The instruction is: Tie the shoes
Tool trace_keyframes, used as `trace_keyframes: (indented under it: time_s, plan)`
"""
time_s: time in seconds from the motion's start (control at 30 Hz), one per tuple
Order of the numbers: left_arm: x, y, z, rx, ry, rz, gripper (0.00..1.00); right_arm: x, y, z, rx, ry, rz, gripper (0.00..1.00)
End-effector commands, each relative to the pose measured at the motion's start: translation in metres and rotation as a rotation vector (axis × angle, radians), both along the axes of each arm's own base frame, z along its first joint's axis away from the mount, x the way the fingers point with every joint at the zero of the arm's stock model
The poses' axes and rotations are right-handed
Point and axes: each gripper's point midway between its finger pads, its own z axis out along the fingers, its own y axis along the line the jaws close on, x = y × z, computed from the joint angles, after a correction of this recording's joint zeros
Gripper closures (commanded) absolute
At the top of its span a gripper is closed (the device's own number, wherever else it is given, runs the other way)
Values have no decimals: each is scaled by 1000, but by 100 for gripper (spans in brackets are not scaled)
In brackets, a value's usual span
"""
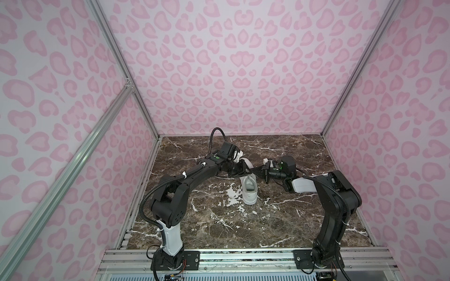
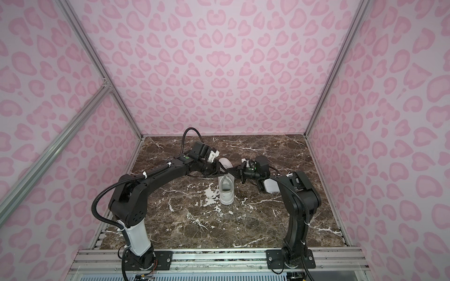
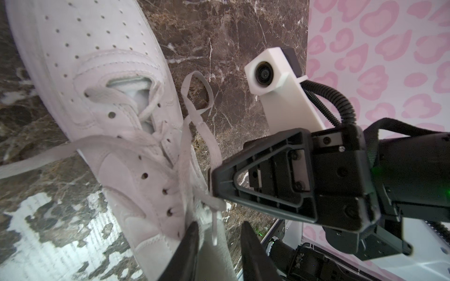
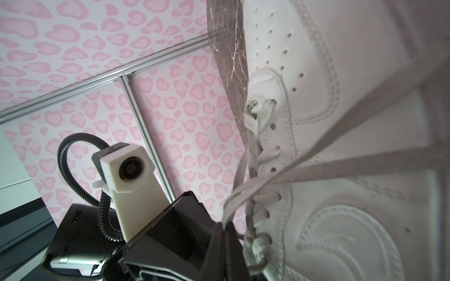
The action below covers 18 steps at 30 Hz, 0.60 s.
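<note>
A white low-top shoe point(image 1: 248, 192) stands mid-table in both top views point(image 2: 226, 192), heel toward the front. Both grippers meet over its laced part. In the right wrist view my right gripper point(image 4: 225, 234) is shut on a flat whitish lace point(image 4: 341, 160), which curves slackly into its tips. The left wrist view shows that same right gripper point(image 3: 214, 181) pinching the lace beside the shoe point(image 3: 97, 102). My left gripper point(image 3: 220, 245) is open. A lace end point(image 3: 214, 228) dangles between its fingers point(image 3: 192, 250), touching neither. Another lace strand point(image 3: 48, 158) stretches off sideways.
The shoe rests on a brown marble tabletop point(image 1: 219, 219) enclosed by pink spotted walls point(image 1: 231, 73) with aluminium posts. A metal rail point(image 1: 243, 258) carrying both arm bases runs along the front edge. Each wrist camera faces the other arm's camera housing point(image 3: 265, 73).
</note>
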Motion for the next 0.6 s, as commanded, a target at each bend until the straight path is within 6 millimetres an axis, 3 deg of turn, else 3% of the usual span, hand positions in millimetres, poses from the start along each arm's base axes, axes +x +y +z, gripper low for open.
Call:
trace_keyframes:
  time_s: [0.0, 0.27, 0.57]
  plan:
    - [3, -4, -1, -20, -7, -2, 70, -3, 2, 7, 17, -33, 13, 97]
    - [5, -6, -3, -27, -9, -2, 75, -2, 2, 7, 23, -31, 12, 97]
    - [3, -3, -1, -24, -16, 5, 90, -3, 1, 5, 22, -28, 9, 95]
